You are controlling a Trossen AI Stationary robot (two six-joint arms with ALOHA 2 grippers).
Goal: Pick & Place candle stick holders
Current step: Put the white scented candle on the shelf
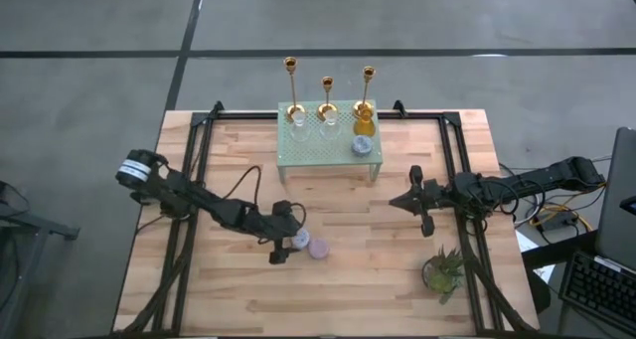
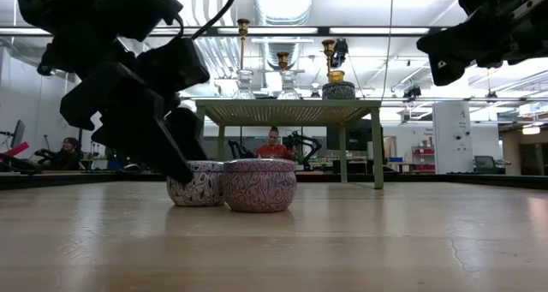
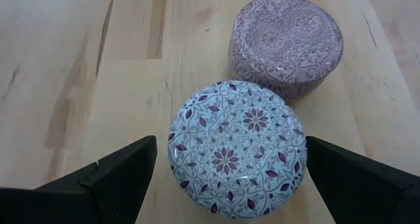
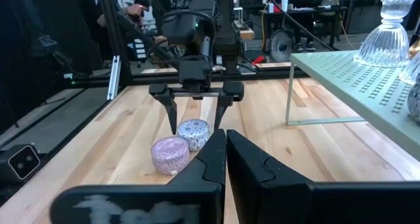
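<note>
**Candlesticks untouched; left gripper over a tin**

Item 1, candlesticks: three gold ones, standing upright in a row at the far edge of the green shelf. You have none in hand and neither gripper is near them. By the look of it, the pick and place has not begun on any of the three.

Item 2, left gripper: low over the table's middle, jaws spread wide and empty, straddling the white tin. Fingers stand either side of it, not yet closed. This tin is not a candlestick.

Item 3, right gripper: hangs above the table to the right of the shelf, jaws pressed together, holding nothing.

Item 4, pink tin: just beside the white one, touching or nearly so.

Item 5, shelf clutter: two clear glass holders and an amber jar with a small pot sit right in front of the candlesticks. You will likely have to reach over or between these.

Item 6, plant: near the table's right front, well apart from the shelf.
</note>
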